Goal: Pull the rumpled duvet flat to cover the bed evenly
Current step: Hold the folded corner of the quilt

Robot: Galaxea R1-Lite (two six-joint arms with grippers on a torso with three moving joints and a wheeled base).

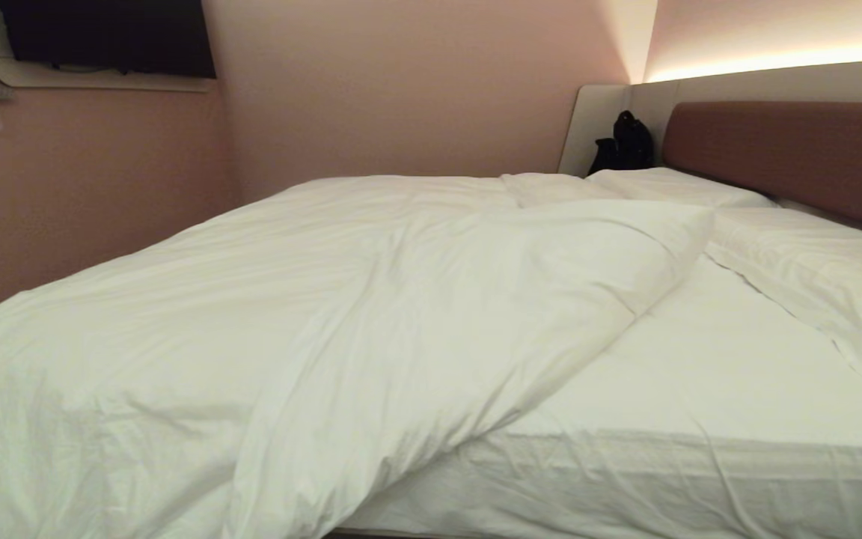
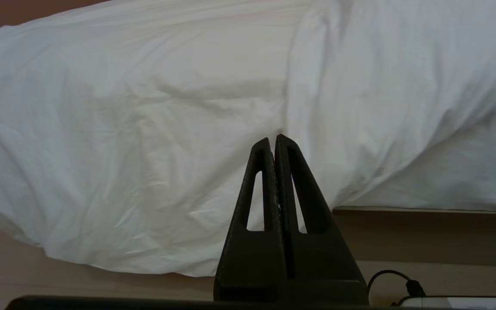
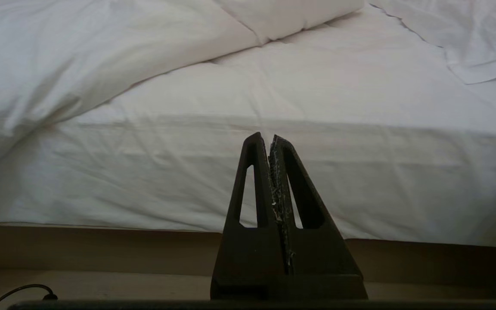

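The white puffy duvet (image 1: 274, 314) lies bunched over the left and far part of the bed (image 1: 700, 464), its near corner folded back diagonally so the sheeted mattress shows bare on the right. It hangs over the near-left side toward the floor (image 2: 123, 172). Neither arm shows in the head view. My left gripper (image 2: 274, 138) is shut and empty, held low in front of the overhanging duvet. Off to the right, my right gripper (image 3: 266, 137) is likewise shut with nothing in it, facing the bare mattress side (image 3: 360, 181), with the duvet's folded edge (image 3: 80, 64) beyond.
Two white pillows (image 1: 812, 277) lie against the brown headboard (image 1: 790, 150). A black bag (image 1: 625, 142) sits at the far corner. Pink walls close in on the left and behind. The beige platform base (image 3: 101, 241) runs along the bed's near side above pale floor.
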